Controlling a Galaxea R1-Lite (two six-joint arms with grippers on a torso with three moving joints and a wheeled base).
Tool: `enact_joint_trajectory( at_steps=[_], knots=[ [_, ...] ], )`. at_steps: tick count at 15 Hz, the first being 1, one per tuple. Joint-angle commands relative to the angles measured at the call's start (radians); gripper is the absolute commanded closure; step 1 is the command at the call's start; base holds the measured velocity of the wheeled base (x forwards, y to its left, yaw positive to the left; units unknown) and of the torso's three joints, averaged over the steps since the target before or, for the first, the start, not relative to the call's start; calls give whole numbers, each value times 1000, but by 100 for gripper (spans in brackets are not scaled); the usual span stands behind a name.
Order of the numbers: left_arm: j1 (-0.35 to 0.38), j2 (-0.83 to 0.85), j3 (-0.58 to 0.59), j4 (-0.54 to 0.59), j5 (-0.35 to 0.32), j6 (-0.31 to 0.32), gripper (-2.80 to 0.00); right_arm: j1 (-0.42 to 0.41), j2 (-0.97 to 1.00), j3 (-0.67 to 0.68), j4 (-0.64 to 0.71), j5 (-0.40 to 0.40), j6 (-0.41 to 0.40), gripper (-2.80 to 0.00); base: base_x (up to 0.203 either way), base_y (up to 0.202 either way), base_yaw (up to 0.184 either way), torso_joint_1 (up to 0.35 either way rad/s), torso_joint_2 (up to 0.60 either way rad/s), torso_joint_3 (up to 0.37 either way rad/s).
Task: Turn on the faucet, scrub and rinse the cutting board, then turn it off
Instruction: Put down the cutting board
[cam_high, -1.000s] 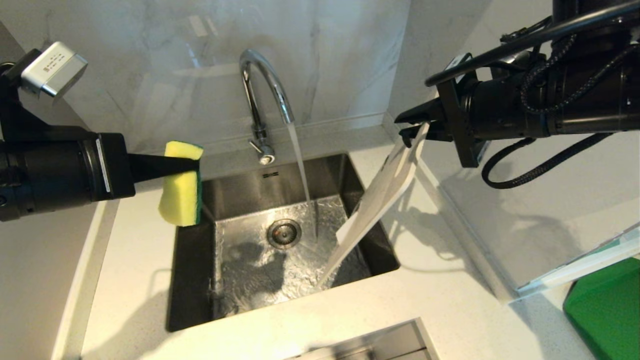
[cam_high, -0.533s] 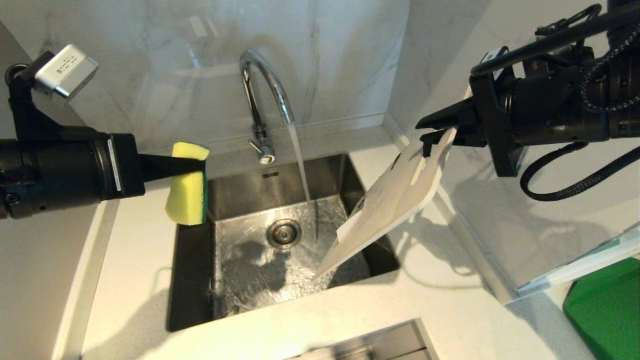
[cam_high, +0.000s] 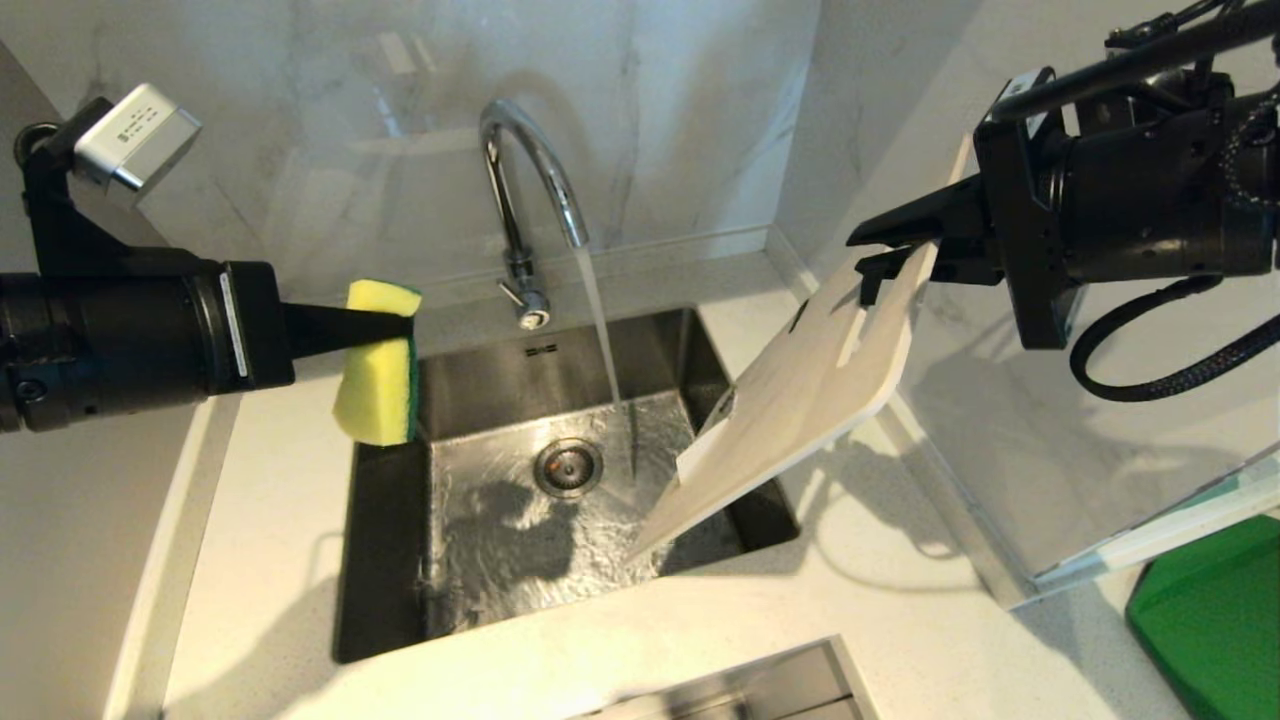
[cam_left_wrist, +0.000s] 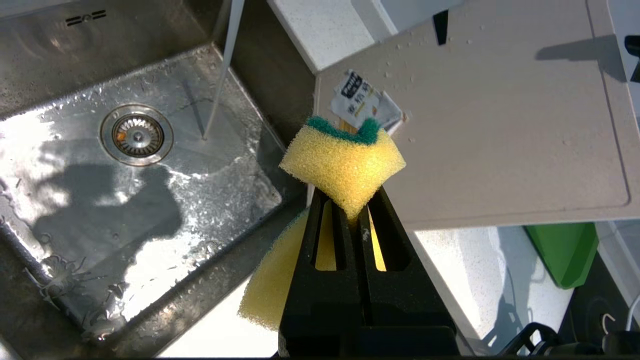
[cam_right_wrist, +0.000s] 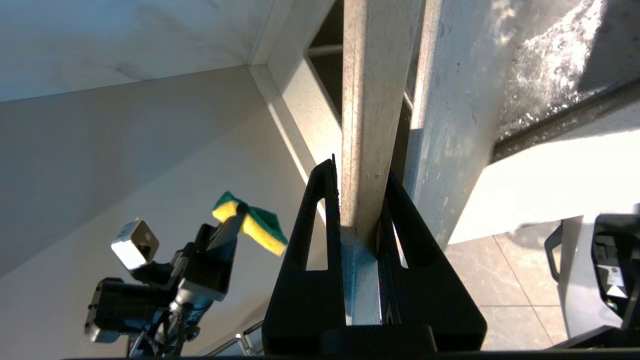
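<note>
- Hard, bright light falls from the upper right, casting crisp shadows of the arms onto the wet sink floor (cam_high: 500, 540) and the white counter (cam_high: 880, 590).
- Glare flares off the running water and the faucet (cam_high: 530, 190) (chrome highlights).
- Head view sharp; the right wrist view's near claw (cam_right_wrist: 357, 170) is silhouetted black.

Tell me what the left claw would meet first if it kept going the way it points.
Probably the cutting board: the left claw, shut on the sponge, points at its labelled face, so the sponge would touch first. In the head view the water stream may cross that line; depth is unclear.
</note>
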Motion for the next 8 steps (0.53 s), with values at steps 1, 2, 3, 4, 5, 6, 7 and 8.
enact_joint_trajectory(
  at_steps=[1,2,3,4,5,6,7,8],
  knots=[
    [0,2,-5,0,1,-1,0,1,-8,1,2,3,6,0,0,0,0,0,0,0],
    [0,0,-7,0,2,-1,0,1,-11,3,6,4,12,0,0,0,0,0,0,0],
    [0,0,-7,0,4,-1,0,1,-20,10,23,4,12,0,0,0,0,0,0,0],
    [0,-1,-7,0,6,-1,0,1,-31,21,39,4,13,0,0,0,0,0,0,0],
    [0,-3,-7,0,7,-1,0,1,-45,41,43,4,12,0,0,0,0,0,0,0],
    [0,-4,-5,2,7,0,0,0,-55,63,44,1,8,0,0,0,0,0,0,0],
    [0,-4,-5,2,7,1,0,-1,-67,84,48,-3,4,0,0,0,0,0,0,0],
    [0,-4,-4,2,7,1,0,-2,-73,101,62,-5,2,0,0,0,0,0,0,0]
  ],
)
